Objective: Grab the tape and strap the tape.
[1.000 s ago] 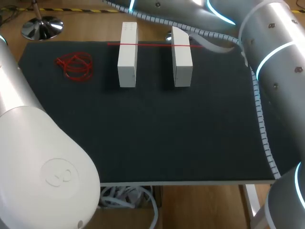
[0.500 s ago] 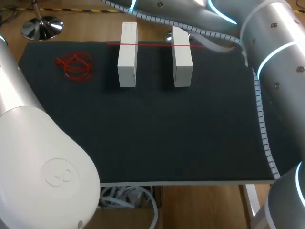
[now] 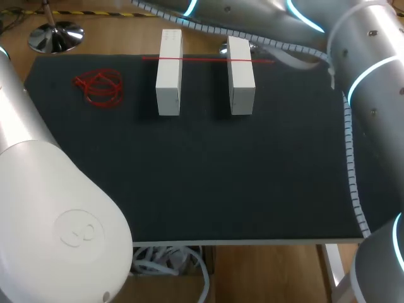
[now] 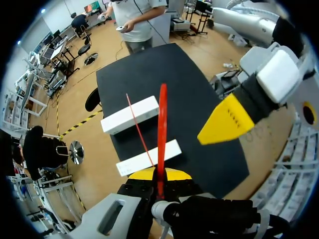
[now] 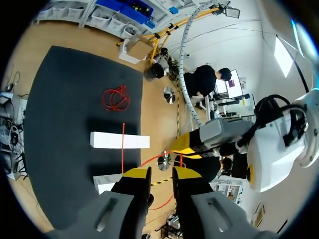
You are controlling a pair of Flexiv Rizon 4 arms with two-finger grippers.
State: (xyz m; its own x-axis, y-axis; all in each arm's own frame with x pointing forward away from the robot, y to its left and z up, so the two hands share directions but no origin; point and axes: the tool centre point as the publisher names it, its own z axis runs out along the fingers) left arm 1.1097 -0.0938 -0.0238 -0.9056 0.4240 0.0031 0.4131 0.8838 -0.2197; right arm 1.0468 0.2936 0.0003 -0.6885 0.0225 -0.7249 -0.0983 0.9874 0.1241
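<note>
**Jaws: L clamped on red strap, R slightly apart**

L gripper (image 4: 159,175) pinches a strap (image 4: 162,124) btwn its yellow tips. The strap sticks straight out ahead of the fingers, a thin red band seen against the mat (image 3: 208,177). R gripper (image 5: 162,175): tips a little apart, nothing seen clamped btwn them. Both grippers hang high by mat's far edge, close together but not touching. In L wrist view R's yellow tip sits beside the strap w/ a clear gap. 2nd strap (image 3: 208,59) lies straight across two white blocks (image 3: 168,72) near mat's far edge, bridging the gap btwn them, ends overhanging both sides. Blocks stand side by side, apart, long sides parallel, running toward mat's near edge. Red bundle (image 3: 99,88) of more straps sits loose on mat's far-left corner.
</note>
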